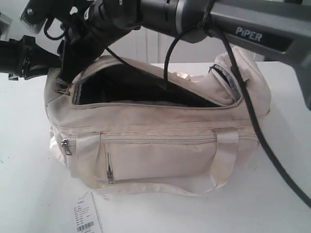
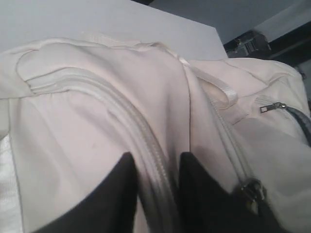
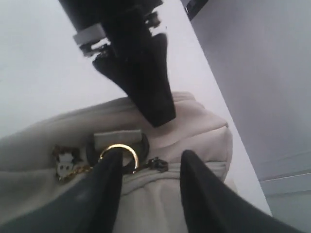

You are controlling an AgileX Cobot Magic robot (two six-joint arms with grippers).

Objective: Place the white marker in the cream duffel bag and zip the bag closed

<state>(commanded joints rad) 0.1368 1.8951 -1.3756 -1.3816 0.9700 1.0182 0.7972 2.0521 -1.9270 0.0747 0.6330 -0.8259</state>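
The cream duffel bag (image 1: pixel 160 155) stands on the white table, its curved top flap unzipped over a dark inside. No white marker shows in any view. My right gripper (image 3: pixel 150 158) reaches across to the bag's left end and is open, its fingertips either side of the dark zip slider (image 3: pixel 158 165), one touching a gold ring (image 3: pixel 127 151). My left gripper (image 2: pixel 156 162) is at the same end, its fingers closed against a zip ridge of the bag (image 2: pixel 97 121). Its black finger (image 3: pixel 146 87) presses on the bag's end in the right wrist view.
A white barcoded paper tag (image 1: pixel 86 216) lies on the table in front of the bag. The right arm's black cable (image 1: pixel 252 121) hangs across the bag's right end. An end pocket (image 1: pixel 226 80) gapes open. A small charm (image 3: pixel 65 162) hangs by the ring.
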